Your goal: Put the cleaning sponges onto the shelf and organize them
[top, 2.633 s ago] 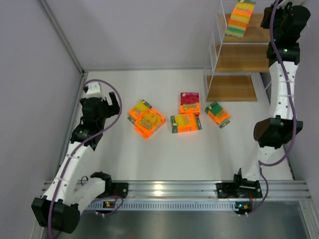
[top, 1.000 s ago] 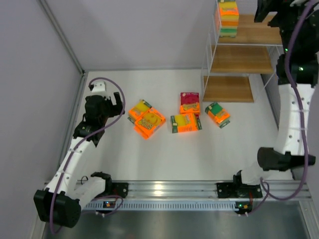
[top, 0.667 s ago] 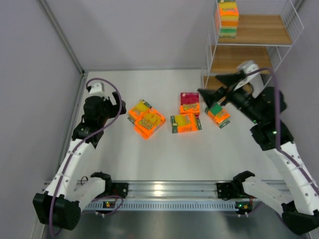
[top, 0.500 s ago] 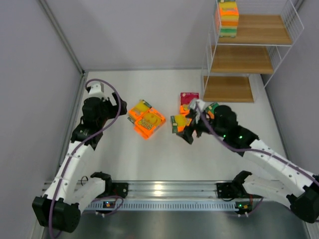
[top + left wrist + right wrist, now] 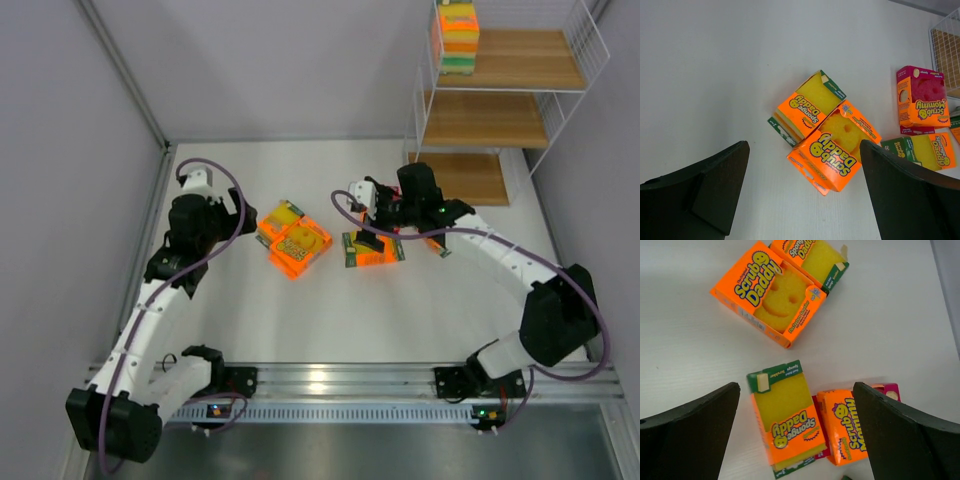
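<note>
White tabletop (image 5: 330,320), grey walls on three sides, and the shelf (image 5: 520,60) standing at the far right corner. You have one stack of sponges (image 5: 459,35) at the left end of its top board; the other packs lie loose on the table.

Legible print, for your record:
- The Scrub Daddy box (image 5: 837,147) is orange with a yellow smiley face. It lies against a Sponge Daddy pack (image 5: 807,105) that has green ends.
- A second Sponge Daddy pack (image 5: 787,420) reads "Sponge Scrubber" on its green end. It lies just beside the Scrub Mommy box (image 5: 844,427), which is magenta on top and orange along its side.
- A green-edged pack (image 5: 443,238) lies partly behind the right arm, its print too small to read.

Your left gripper (image 5: 802,147) has its fingers spread wide with nothing between them. It hangs near the Scrub Daddy box, apart from it.

Your right gripper (image 5: 796,387) is likewise spread wide and empty, above the second Sponge Daddy pack and the Scrub Mommy box. Neither fingertip touches either.
</note>
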Motion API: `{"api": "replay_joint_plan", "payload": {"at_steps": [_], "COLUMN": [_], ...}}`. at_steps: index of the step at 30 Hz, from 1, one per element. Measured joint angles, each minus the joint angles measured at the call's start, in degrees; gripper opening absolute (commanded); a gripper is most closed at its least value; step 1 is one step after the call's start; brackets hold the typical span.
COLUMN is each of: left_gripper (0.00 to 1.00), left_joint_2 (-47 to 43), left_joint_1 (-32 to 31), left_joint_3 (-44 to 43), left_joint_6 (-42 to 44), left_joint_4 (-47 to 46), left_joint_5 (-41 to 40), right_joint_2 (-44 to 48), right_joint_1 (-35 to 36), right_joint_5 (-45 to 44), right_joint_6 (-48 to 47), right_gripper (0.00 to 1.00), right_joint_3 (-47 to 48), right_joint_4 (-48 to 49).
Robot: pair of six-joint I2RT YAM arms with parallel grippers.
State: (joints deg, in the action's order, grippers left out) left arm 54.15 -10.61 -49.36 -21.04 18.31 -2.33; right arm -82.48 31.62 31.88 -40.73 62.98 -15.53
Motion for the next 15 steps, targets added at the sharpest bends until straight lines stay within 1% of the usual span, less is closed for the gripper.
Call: {"api": "replay_joint_plan", "payload": {"at_steps": [4,8,15], "left_gripper": [0.98,0.98,0.98], "left_joint_2": [0.07,0.76,2.47], "left_joint_1": [0.0,0.0,0.0], "left_joint_3": [0.0,-0.02,-0.02], "left_joint_6": [0.0,0.02,0.17], "left_joint_4": [0.0,-0.02,-0.02], "left_joint_5": [-0.26,-0.55,-2.58], "right_joint_2": [-5.7,-10.47,-20.24], "right_joint_1": [-3.69,-6.08,-6.4], "right_joint_5": [4.57,7.8,9.55], "right_joint_6": [-8.57,-14.56,-20.06], "right_gripper": [0.99,0.99,0.99], "right_joint_3": [6.49,10.03,17.97], "right_joint_4": [-7.96,-13.31,-21.44]}}
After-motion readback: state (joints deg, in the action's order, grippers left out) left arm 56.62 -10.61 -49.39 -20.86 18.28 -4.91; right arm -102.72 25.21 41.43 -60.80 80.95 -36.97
